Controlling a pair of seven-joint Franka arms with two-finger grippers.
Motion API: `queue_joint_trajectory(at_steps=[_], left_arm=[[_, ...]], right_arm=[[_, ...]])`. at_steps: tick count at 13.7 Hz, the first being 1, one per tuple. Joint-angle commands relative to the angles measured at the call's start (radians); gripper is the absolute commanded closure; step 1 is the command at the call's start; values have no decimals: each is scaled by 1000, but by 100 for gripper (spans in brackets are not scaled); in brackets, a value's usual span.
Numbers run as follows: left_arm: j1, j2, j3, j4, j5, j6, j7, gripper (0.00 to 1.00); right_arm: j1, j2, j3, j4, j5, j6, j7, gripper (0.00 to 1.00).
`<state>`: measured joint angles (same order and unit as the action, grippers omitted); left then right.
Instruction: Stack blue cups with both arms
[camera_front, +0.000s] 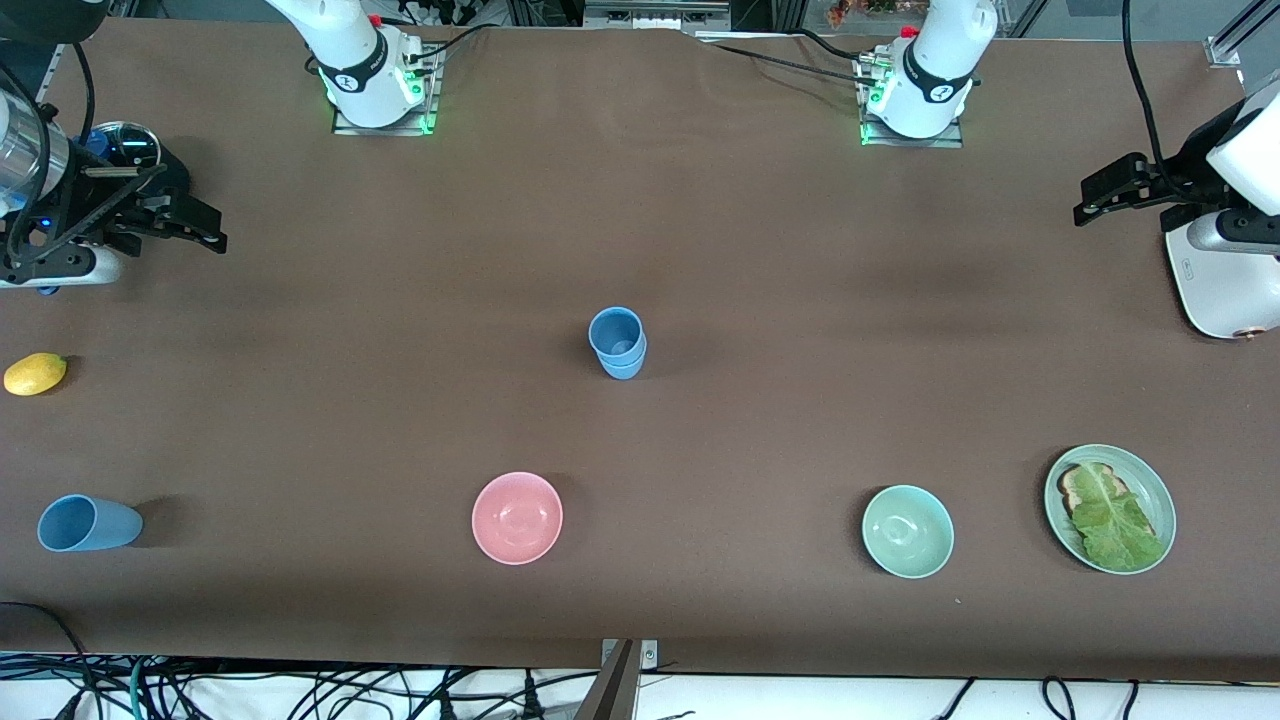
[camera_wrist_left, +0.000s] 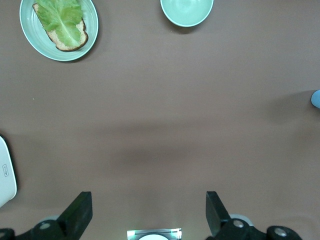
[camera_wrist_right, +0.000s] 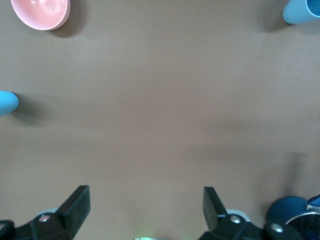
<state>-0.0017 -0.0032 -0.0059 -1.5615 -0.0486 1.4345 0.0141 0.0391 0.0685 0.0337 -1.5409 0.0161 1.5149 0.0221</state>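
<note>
Each claw, left claw (camera_front: 1100, 195) and right claw (camera_front: 195, 225), hangs spread apart over brown table (camera_front: 640, 230).

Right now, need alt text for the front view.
Two nested light-blue tumblers stand mid-table; a third light-blue tumbler stands upright near the right arm's end. Both open black grippers, left gripper and right gripper, wait at the table's ends.

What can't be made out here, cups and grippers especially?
- Stacked blue cups, front view: the count is unclear, since the outer cup hides whatever sits inside.
- The same stack in both wrist views: cut off by the frame edge, only a sliver shows.
- Standing blue cup, right wrist view: partly cut by the edge.
- Left gripper and right gripper, both open: in the front view the arms run off the edges.
</note>
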Motion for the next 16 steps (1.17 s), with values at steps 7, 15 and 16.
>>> queue_joint_trajectory(at_steps=[7,15,16], left_arm=[[-20,-9,-2,-6,55,17,10,0],[-20,-9,-2,-8,53,20,10,0],[-20,-11,-2,-8,53,20,10,0]], right_arm=[[-11,-6,0,16,8,-19,-21,0],[-11,-6,0,16,7,-22,-21,0],[-11,-7,0,16,7,-22,-21,0]])
